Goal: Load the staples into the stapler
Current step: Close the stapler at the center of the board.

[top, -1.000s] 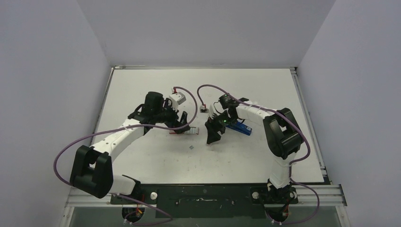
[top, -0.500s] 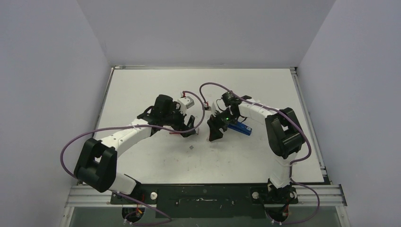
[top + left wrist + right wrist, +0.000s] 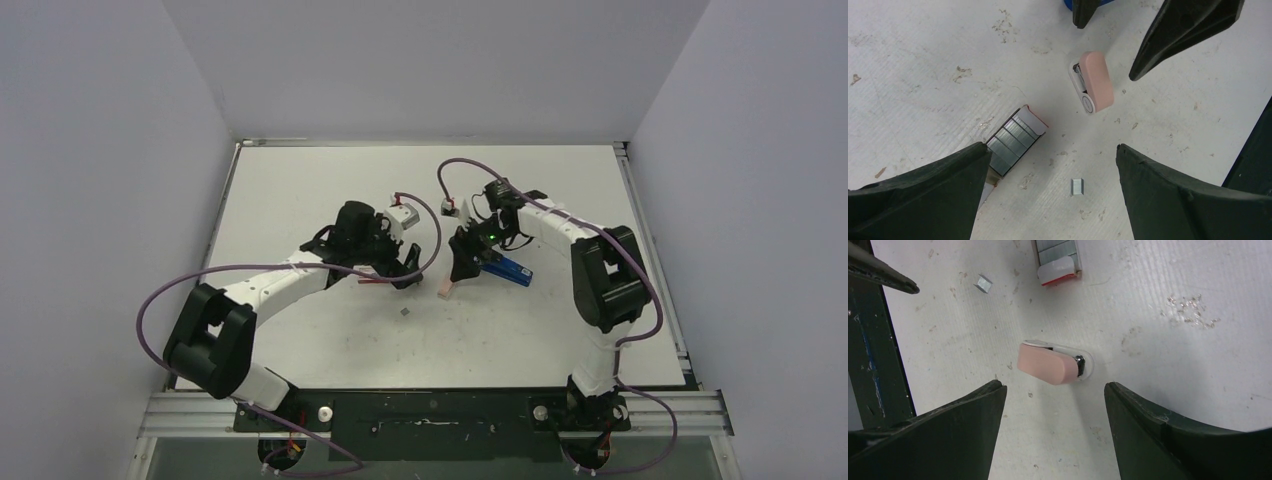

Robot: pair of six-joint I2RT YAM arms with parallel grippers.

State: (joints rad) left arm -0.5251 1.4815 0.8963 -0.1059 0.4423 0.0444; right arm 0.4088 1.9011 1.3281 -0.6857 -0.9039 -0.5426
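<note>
**Both claws gape wide and empty, the left above the staples, the right above the small pink stapler; the blue stapler lies farther back.**

Nearest, a short loose staple strip [image 3: 1077,186] lies on the bare surface [image 3: 923,75]. Behind it the red-and-white box [image 3: 1017,140] lies open, with grey staple strips [image 3: 1007,146] packed side by side inside, at 9 o'clock from the pink stapler [image 3: 1095,80]. The left claw [image 3: 1050,150] hangs above the box and the right claw [image 3: 1053,387] above the pink stapler. The slim blue stapler [image 3: 510,270] lies flat at 2 o'clock from the pink one, partly hidden by the right claw.

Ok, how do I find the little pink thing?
Look at the middle of the white table. The small pink stapler lies under the right gripper, near the blue stapler. Nothing else is pink; the nearby box is red and white.
</note>
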